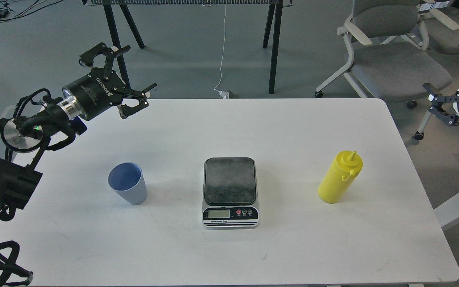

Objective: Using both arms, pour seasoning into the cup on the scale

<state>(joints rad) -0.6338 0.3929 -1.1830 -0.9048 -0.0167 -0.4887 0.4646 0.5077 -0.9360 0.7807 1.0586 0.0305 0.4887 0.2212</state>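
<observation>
Three things stand in a row across the white counter (293, 131), all well apart. On the left, the cup (128, 188) stands upright, mouth tipped a little toward the camera, and its darker blue inside looks bare, nothing visible in it. In the middle sits the scale (230, 192), dark platform with nothing on it, display strip facing the near edge; the reading is too small to make out. On the right stands the bottle (340, 177), upright, yellow and opaque, so its contents cannot be seen; the pointed nozzle is up and the small tab juts to its right.

Now the arms. The left hand (122, 75) hovers above the counter's far left corner, fingers spread wide, holding nothing, well clear of the cup. The right hand (452, 81) sits out past the counter's right edge, partly cut off by the frame, its fingers splayed apart too and nothing between them, well away from the bottle.

Beyond the counter are grey chairs (393, 59) and a dark table's legs (273, 48) on the floor.
</observation>
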